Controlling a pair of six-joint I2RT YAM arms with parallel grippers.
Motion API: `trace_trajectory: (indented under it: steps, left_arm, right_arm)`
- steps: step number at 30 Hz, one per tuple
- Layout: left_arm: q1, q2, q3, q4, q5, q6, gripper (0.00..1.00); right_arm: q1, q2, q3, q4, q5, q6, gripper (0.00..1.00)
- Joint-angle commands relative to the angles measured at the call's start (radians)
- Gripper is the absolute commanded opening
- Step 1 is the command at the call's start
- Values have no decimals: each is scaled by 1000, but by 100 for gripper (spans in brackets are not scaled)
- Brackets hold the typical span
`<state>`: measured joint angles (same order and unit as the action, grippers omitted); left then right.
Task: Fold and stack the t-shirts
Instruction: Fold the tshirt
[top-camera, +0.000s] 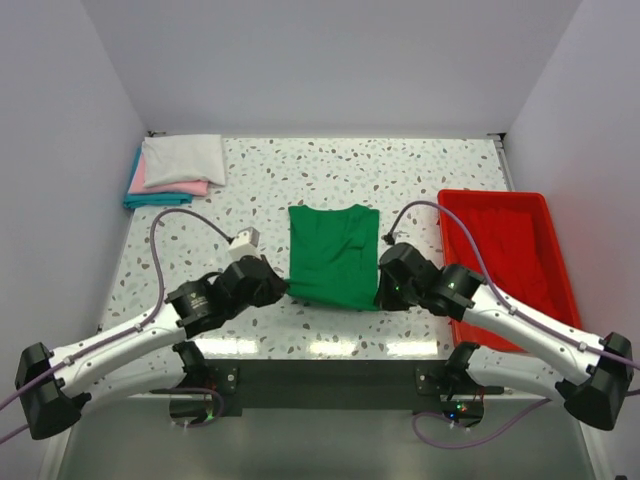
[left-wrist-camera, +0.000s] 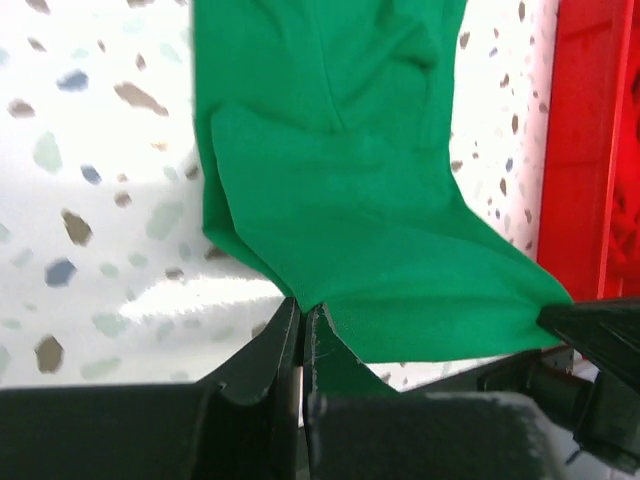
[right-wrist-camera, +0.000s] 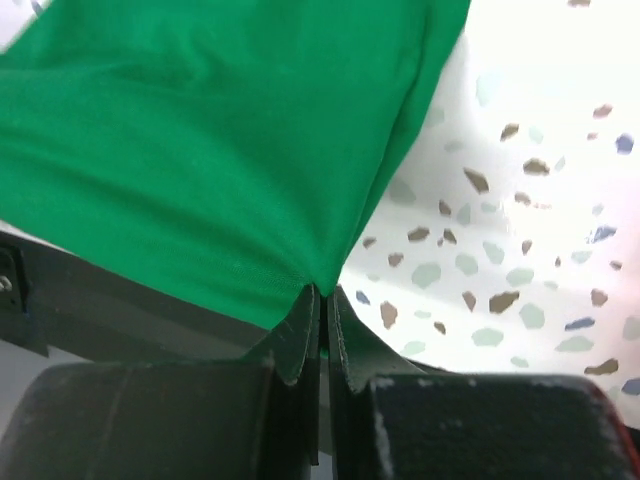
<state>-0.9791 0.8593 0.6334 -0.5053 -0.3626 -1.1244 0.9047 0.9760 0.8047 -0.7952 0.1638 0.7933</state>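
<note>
A bright green t-shirt (top-camera: 332, 255) lies partly folded in the middle of the speckled table. My left gripper (top-camera: 283, 289) is shut on its near left corner; in the left wrist view the green cloth (left-wrist-camera: 350, 210) runs into the pinched jaws of that gripper (left-wrist-camera: 303, 310). My right gripper (top-camera: 379, 296) is shut on the near right corner, and in the right wrist view the green cloth (right-wrist-camera: 220, 160) comes to a point between the closed jaws of that gripper (right-wrist-camera: 324, 295). A stack of folded white, pink and teal t-shirts (top-camera: 175, 168) rests at the far left corner.
A red plastic tray (top-camera: 505, 250) stands along the table's right side, beside my right arm; its red wall (left-wrist-camera: 590, 150) also shows in the left wrist view. White walls enclose the table on three sides. The near table edge lies closer to me than both grippers.
</note>
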Motion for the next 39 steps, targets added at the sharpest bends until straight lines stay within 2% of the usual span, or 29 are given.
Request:
trace_trajectory:
  steps: [1,4,9,10,15,19,20,21,22,23,24,25,28,31,33,37,39]
  left_arm:
    - [137,30,63,45,36,190,0]
    - [221,101,132,97,91,284,0]
    - [376,248,216,269,249,374,0]
    - [388,318,265,289,252,380,0]
    - [479,567,393,453,318,368,0]
    - [545,800,567,490,356,382,0]
    - [559,851,600,534,379,387,4]
    - [592,942,632,544,419,400,15]
    - [611,986,696,548,441,402,24]
    - [629,1018,718,562,453,397,39]
    - [661,1047,726,588,471,394,45]
    - [678,1052,730,609,487,391,50]
    - [718,1023,720,619,508,383,62]
    - [720,965,687,541,455,419,66]
    - [717,940,639,518,485,419,67]
    - [685,890,526,522,544,462,81]
    - [669,870,481,507,541,480,83]
  right_arm:
    - [-50,56,93,-64,77,-89,0]
    - [-204,99,145,-6,5,-157,0]
    - [-312,230,266,100,-59,-236,0]
    - [-332,256,280,122,-76,-239,0]
    - [-467,490,421,235,-139,-256,0]
    - [-553,720,574,281,-181,-259,0]
    - [-567,763,640,289,-214,-259,4]
    - [-579,852,675,290,-224,-269,22]
    - [-598,890,709,283,-216,-273,36]
    - [-607,924,779,277,-186,-279,48]
    - [-619,963,818,266,-184,-290,67]
    - [-639,1018,855,258,-185,-292,71]
    - [-644,1053,968,180,-167,-321,72]
    - [-607,965,883,214,-123,-325,71]
    - [-577,919,780,234,-80,-321,70]
    - [-480,840,615,296,-12,-312,69]
    - [-464,808,524,323,2,-302,68]
